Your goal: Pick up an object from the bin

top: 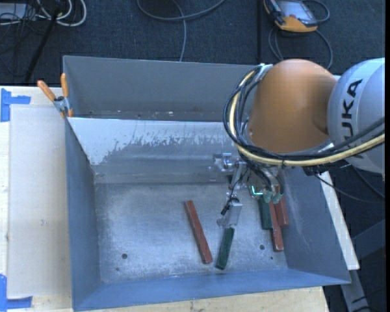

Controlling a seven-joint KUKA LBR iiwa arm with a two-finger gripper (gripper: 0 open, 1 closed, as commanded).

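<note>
My gripper (233, 203) hangs below the orange wrist cover at the right of the bin floor. Its lower end is just above the top of a dark green stick (224, 247) that lies near the front wall. Left of it, a reddish-brown stick (198, 231) lies aslant on the floor. To the right, a second dark green stick (265, 214) and a second reddish-brown stick (277, 229) lie side by side against the foot of the right wall, their upper ends hidden under the gripper.
The arm and its cable loop reach in from the right and cover the bin's back right corner. The sloping bin walls stand close to the right-hand sticks.
</note>
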